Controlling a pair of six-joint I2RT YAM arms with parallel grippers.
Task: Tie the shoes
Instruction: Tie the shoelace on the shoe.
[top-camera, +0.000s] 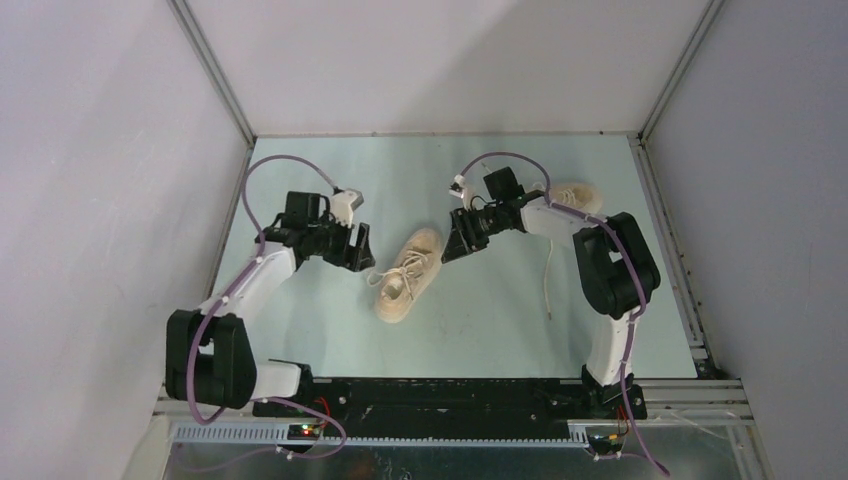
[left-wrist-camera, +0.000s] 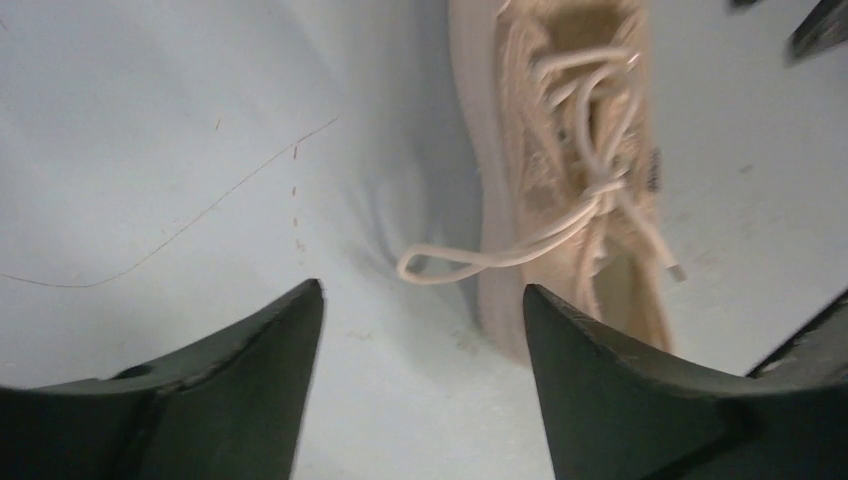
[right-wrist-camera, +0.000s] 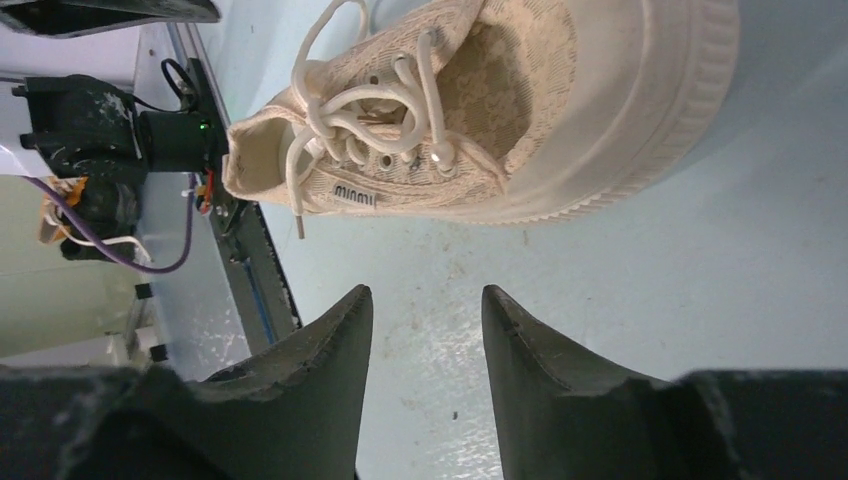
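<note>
One cream-beige shoe (top-camera: 410, 272) lies in the middle of the pale table, toe pointing away from the arm bases. Its off-white laces (top-camera: 400, 275) are bunched over the tongue. In the left wrist view a lace loop (left-wrist-camera: 450, 265) lies on the table beside this shoe (left-wrist-camera: 560, 150). My left gripper (top-camera: 361, 256) (left-wrist-camera: 420, 292) stands open just left of it, holding nothing. My right gripper (top-camera: 455, 240) (right-wrist-camera: 426, 292) is open and empty to the right of the shoe (right-wrist-camera: 560, 110). The second shoe (top-camera: 578, 196) sits at the back right, partly behind the right arm, with a lace (top-camera: 548, 275) trailing toward the front.
Grey walls and aluminium frame rails (top-camera: 672, 250) enclose the table on three sides. A black bar with the arm bases (top-camera: 430, 392) runs along the near edge. In the right wrist view a black arm base with cables (right-wrist-camera: 100, 140) shows beyond the table edge.
</note>
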